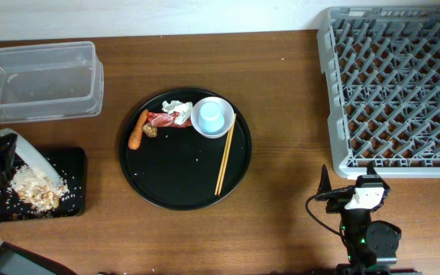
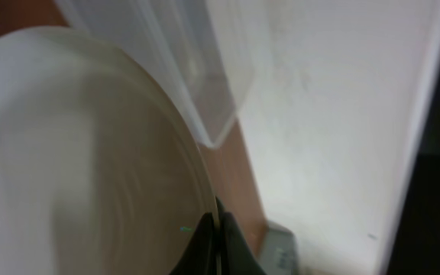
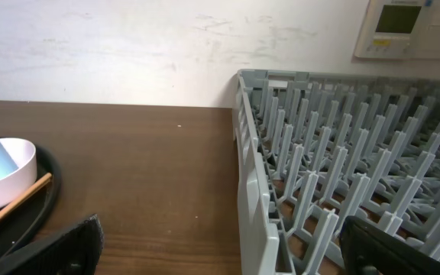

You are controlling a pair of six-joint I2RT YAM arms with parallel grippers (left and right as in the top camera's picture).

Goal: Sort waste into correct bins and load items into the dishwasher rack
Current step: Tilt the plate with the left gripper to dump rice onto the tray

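Overhead looks straight down on the table (image 1: 281, 92). The left wrist camera sits tight against a white scoop (image 2: 67, 168). The camera behind the right gripper (image 3: 220, 233) looks ahead at the rack (image 3: 334, 176), shared with overhead.

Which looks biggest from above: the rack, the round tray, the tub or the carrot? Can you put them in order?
1. Rack, though the picture's edge cuts it off.
2. Round tray.
3. Tub, nearly as wide as the tray but narrower.
4. Carrot, by far the smallest.
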